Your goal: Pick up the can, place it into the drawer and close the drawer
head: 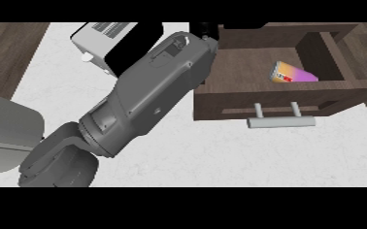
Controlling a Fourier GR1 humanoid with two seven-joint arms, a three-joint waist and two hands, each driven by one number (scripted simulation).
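Grey forearm [143, 97] fills the foreground, coming in from the lower-left corner and running diagonally up to the top middle. It looks to be the left arm. At its far end only a small black bit of the left hand [206, 29] pokes out past the wrist, right at the drawer's back-left corner. The arm hides the rest of the hand, so can't tell if it's spread, closed or holding anything.

Drawer [251, 98] is pulled open, dark wood, just right of the hand and forearm. Its left wall sits against the forearm's edge. One item inside: the can [291, 73], w/ an orange-to-purple label, lying tilted on the drawer floor toward the right side, near the front wall. From the hand, the can is off to the right and a bit nearer the camera, well apart, no contact.

Pale bar handle [281, 122] sticks out from the drawer front on two posts, over the white counter [186, 155].

Left of the hand, partly behind the forearm: a white-and-black appliance [100, 35].
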